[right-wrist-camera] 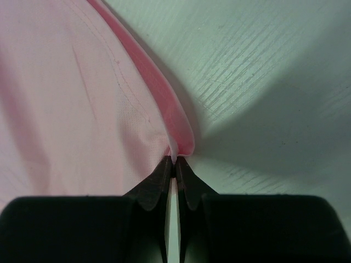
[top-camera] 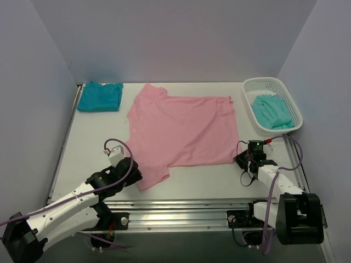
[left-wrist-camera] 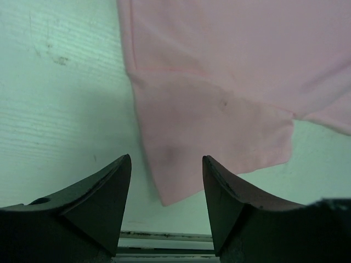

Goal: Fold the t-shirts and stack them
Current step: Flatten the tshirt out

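Observation:
A light pink t-shirt lies spread flat across the middle of the table. My right gripper is shut on its near right corner; in the right wrist view the pinched hem bunches up at the fingertips. My left gripper stands open just left of the shirt's near left sleeve, with nothing between its fingers. A folded deep teal t-shirt lies at the far left corner. A paler mint-teal t-shirt lies crumpled in the basket.
The white plastic mesh basket stands at the far right. A metal rail runs along the table's near edge, and grey walls close in the left, back and right sides.

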`<state>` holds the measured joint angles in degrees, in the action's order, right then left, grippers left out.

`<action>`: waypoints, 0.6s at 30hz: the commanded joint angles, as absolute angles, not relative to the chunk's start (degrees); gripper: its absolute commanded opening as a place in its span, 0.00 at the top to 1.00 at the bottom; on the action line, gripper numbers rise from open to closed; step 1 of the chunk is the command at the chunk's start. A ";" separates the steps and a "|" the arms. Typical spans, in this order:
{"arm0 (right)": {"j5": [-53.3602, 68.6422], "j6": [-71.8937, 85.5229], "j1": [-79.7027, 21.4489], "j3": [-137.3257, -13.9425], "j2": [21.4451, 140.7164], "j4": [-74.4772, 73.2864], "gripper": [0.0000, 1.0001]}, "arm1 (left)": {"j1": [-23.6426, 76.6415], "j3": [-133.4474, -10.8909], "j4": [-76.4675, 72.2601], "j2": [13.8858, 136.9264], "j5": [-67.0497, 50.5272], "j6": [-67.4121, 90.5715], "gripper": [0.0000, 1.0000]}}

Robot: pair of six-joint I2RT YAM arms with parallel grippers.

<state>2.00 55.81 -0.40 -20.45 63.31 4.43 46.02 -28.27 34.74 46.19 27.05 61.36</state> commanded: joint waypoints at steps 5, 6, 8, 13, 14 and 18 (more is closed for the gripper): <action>2.46 54.23 -0.26 -21.53 62.67 2.37 1.00 | 53.15 -23.30 34.90 46.32 24.87 69.68 0.37; 2.55 54.14 1.39 -21.62 62.75 2.37 1.00 | 54.48 -23.03 34.81 47.01 26.00 72.48 0.38; 2.72 53.88 1.67 -21.53 62.67 2.29 1.00 | 58.60 -22.50 33.67 47.98 27.24 75.13 0.38; 3.08 53.00 2.55 -21.18 62.58 2.37 1.00 | 63.28 -22.15 28.75 54.92 29.97 80.24 0.38; 3.34 52.91 2.64 -21.18 62.67 2.37 1.00 | 63.37 -22.24 27.00 56.41 29.97 80.33 0.38; 3.78 52.03 3.43 -21.27 62.14 1.67 1.00 | 63.89 -22.15 22.16 63.70 29.97 81.03 0.38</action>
<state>3.31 53.58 2.72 -20.45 63.29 3.90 63.31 -23.22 26.41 58.92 30.22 77.23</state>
